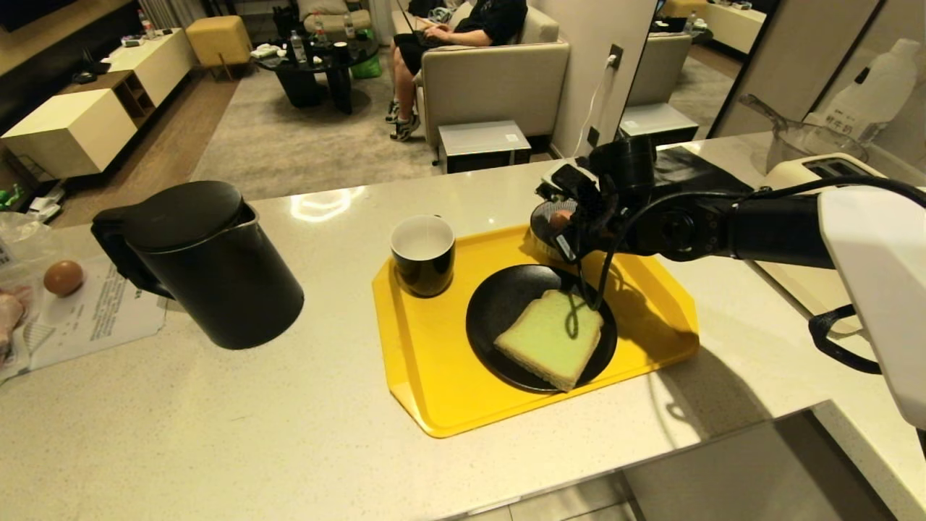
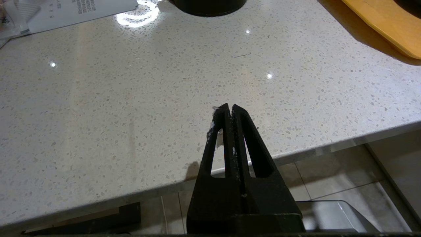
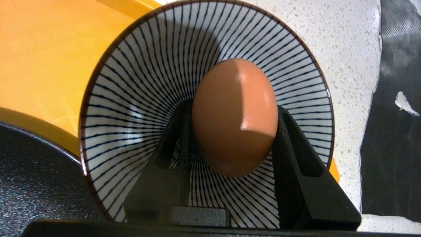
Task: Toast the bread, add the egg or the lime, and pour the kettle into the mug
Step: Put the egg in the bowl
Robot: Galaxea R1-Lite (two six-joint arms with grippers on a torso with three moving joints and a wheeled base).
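Observation:
My right gripper (image 3: 234,109) is shut on a brown egg (image 3: 235,115), held over the inside of a blue-and-white striped bowl (image 3: 138,82) at the back of the yellow tray (image 1: 434,383). In the head view that gripper (image 1: 561,224) hangs behind the black plate (image 1: 492,304), on which the pale green bread (image 1: 550,336) lies flat. The black mug (image 1: 423,253) stands on the tray's far left corner. The tall black kettle (image 1: 210,268) stands on the counter to the left. My left gripper (image 2: 229,107) is shut and empty above the counter's front edge. The lime is out of view.
A second egg (image 1: 63,277) rests on papers at the far left. A white toaster (image 1: 817,170) and a clear jug (image 1: 810,137) stand at the back right. A person sits on a sofa (image 1: 492,79) beyond the counter.

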